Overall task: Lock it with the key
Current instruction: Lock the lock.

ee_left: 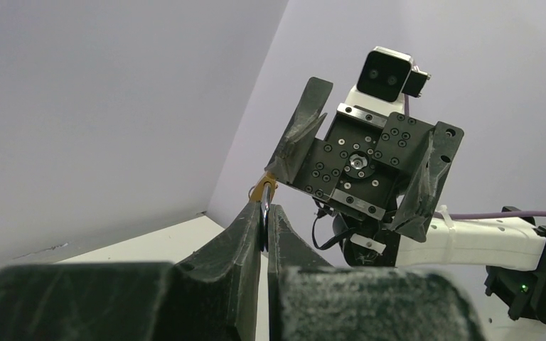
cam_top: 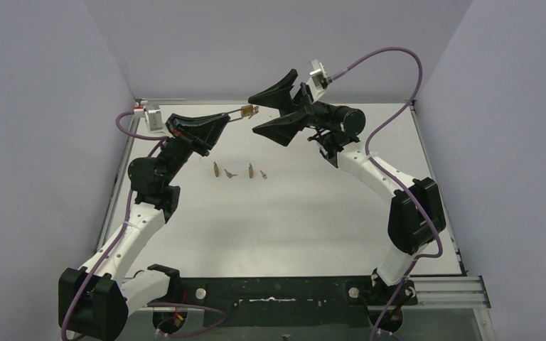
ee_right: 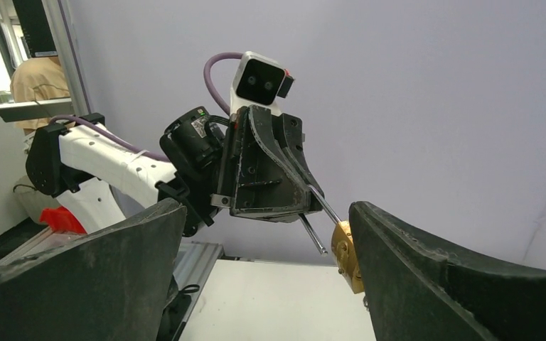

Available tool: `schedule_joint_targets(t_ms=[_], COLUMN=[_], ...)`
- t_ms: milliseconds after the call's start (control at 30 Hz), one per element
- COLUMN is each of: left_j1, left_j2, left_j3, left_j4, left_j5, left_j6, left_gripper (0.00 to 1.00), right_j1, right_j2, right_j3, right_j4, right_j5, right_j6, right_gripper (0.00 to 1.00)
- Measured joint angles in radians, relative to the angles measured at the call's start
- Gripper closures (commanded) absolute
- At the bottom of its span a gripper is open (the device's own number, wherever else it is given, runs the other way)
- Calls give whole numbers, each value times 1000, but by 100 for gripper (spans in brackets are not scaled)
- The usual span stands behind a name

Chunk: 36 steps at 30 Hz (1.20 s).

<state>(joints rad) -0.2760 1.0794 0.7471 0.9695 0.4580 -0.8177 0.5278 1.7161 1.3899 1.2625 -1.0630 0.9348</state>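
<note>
— Where is the padlock right now?

— The padlock (cam_top: 249,111) is up in the air over the far part of the surface (cam_top: 313,220), with its brass body pointing toward the right arm. I have the left end effector (cam_top: 225,119) clenched on its steel loop. My left wrist view shows the loop pinched between the two fingers.

— And the right side?

— The right end effector (ee_left: 359,162) is released, jaws spread wide, holding nothing. It faces the left one head-on. The brass body sits just beside the tip of one finger, and I can't tell whether they touch.

— The keys?

— Four small pieces, keys (cam_top: 215,169) as far as I can make out, lie in a short row on the surface. They are nearer to me than both end effectors and well apart from them.
</note>
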Motion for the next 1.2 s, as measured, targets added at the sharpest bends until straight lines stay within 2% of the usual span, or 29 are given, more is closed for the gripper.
schedule_joint_targets(t_ms=[367,533,667,867,1200], left_j1=[1,1,4,16,17], left_j2=[0,-1,-1,-1,-6], left_j3=[2,2,2,2,2], left_j4=[14,14,14,15,16], left_j5=[6,6,6,2,-2], left_j6=[-16,-17,-17,-17,-18], left_gripper=[100,100,100,100,100], right_j1=[5,11,14,16,17], right_j2=[74,87,89,89,100], right_j3=[44,76,82,82,87], right_j4=[-65,-71,-71,-77,-90], right_j5=[4,4,4,0,-10], right_j6=[-52,-52,-51,-52,-32], right_gripper=[13,24,27,38,42])
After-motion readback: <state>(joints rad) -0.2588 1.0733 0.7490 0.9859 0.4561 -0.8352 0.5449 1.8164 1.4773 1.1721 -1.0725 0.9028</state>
